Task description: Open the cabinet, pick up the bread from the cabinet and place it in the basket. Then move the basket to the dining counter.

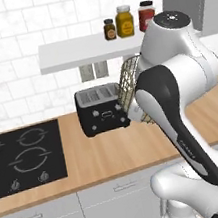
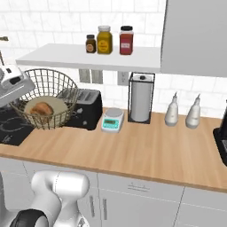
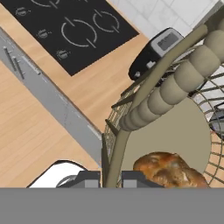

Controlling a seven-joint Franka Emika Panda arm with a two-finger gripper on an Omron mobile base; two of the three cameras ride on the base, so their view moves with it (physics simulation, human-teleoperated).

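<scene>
The basket [image 2: 46,99] is held tilted above the worktop [image 2: 146,146], in front of the toaster [image 2: 86,108] and beside the stove [image 1: 23,156]. Its rim is clamped between the closed jaws of the gripper [image 3: 111,177], as seen in the hand view. The bread [image 2: 42,108] lies inside the basket on the beige base. A scale [image 2: 111,119], a paper-towel holder [image 2: 141,99] and two bottles [image 2: 172,111] are seen further along the worktop. Three jars [image 2: 105,40] stand on the shelf [image 2: 66,55] above.
</scene>
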